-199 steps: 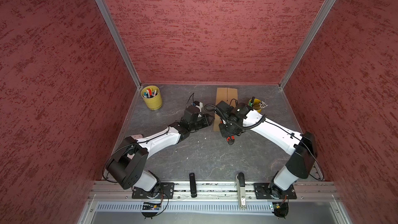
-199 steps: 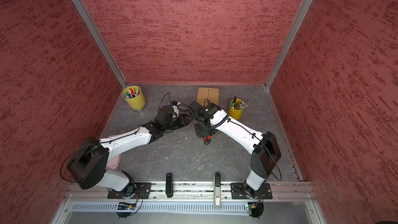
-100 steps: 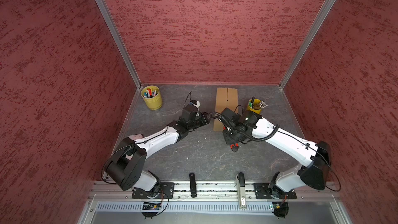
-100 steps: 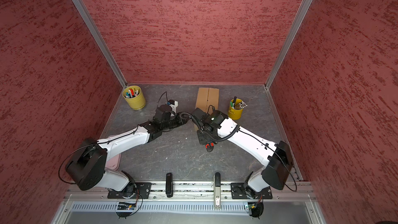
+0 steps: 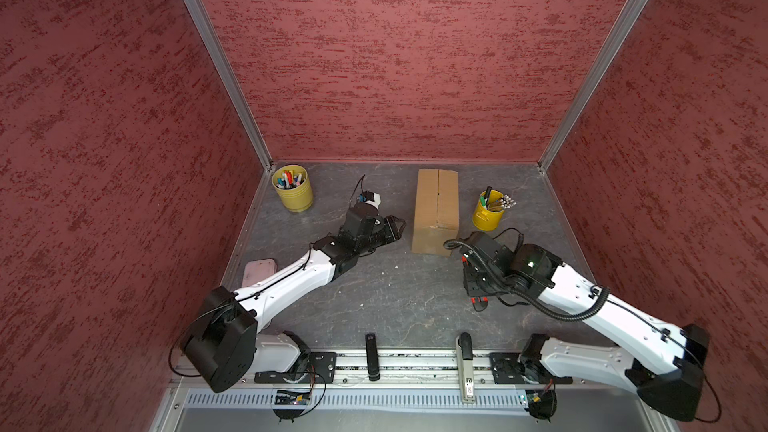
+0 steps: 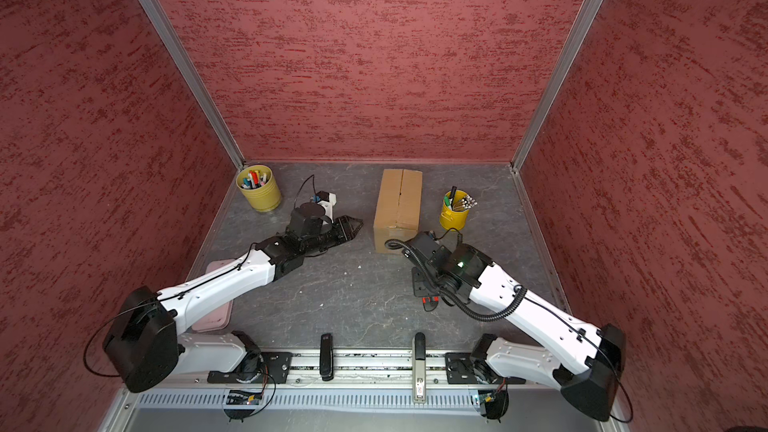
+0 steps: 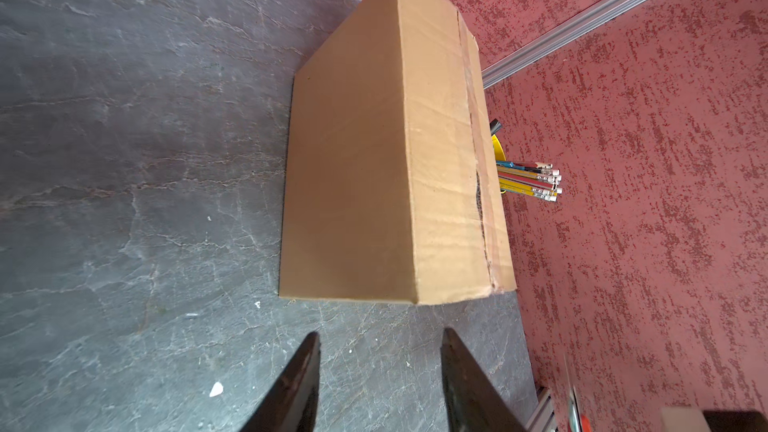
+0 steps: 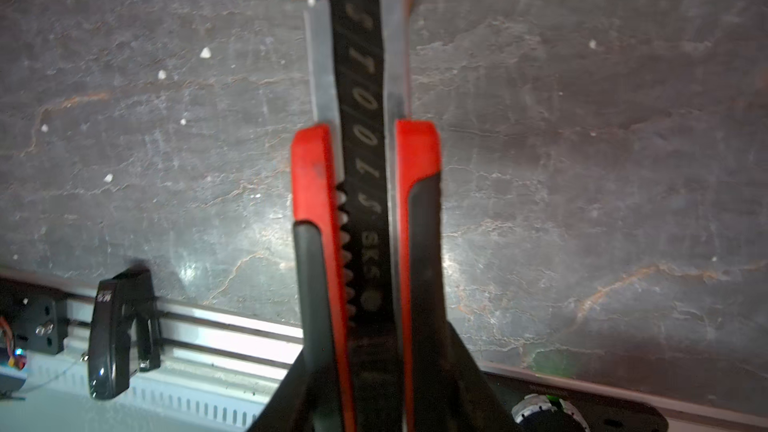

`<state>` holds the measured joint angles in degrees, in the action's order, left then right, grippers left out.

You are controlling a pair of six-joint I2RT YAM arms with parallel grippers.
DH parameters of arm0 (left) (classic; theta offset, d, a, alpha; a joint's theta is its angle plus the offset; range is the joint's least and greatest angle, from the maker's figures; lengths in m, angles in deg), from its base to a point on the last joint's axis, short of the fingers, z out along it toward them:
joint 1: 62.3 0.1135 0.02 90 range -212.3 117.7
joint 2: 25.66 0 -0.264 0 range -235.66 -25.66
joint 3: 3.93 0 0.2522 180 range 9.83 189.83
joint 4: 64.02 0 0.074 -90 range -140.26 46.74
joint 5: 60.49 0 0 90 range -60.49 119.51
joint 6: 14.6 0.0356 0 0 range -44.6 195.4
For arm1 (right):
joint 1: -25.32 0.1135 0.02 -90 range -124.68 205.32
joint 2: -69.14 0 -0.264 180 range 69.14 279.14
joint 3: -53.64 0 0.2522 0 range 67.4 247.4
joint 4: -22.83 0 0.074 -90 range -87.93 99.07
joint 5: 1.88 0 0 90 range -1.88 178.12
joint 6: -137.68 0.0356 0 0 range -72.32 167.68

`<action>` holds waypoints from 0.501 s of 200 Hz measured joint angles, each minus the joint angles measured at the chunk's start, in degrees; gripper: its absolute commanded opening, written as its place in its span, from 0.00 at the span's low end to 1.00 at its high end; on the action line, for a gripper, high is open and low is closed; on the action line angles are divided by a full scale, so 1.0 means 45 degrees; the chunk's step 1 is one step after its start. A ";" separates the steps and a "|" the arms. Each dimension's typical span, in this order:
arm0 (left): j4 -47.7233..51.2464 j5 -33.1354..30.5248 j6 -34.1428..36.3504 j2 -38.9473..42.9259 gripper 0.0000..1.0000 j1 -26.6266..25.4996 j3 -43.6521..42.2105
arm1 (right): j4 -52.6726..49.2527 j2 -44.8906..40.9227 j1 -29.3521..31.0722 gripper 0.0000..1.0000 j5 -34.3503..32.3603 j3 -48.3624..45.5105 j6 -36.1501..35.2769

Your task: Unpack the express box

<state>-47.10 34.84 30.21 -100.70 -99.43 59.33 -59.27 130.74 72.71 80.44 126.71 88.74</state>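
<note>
The express box [image 5: 436, 205] stood closed on the grey table [image 5: 386, 297], toward the back and a little right of centre, its long side running front to back and its taped seam on top. A yellow pencil cup [image 5: 488, 214] stood just beside it on the right.

The left arm [image 5: 291, 280] lay stretched low and diagonal from its base at the front rail. Its left gripper [image 7: 380, 338] was levelled at the box's left face near the front corner. The fingers were parted with nothing between them, and a strip of bare table (plain in the left wrist view) separated them from the cardboard.

The right arm [image 5: 602, 313] was folded at the elbow, with its wrist bent downward in front of the box's near right corner. The right gripper [image 8: 370, 351] was clamped on a red-and-black utility knife [image 8: 361, 139]. In the right wrist view the knife's far end overlapped a corner of the box; whether it touched could not be told.
</note>
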 measured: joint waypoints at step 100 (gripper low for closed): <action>0.2215 -0.1467 0.0277 0.1564 0.53 -0.1107 0.0461 | 0.2210 -0.2404 -0.2953 0.01 -0.0389 -0.3376 0.0447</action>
<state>-37.13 28.23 31.46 -93.66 -104.41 61.40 -49.32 119.92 59.43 78.69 111.52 90.75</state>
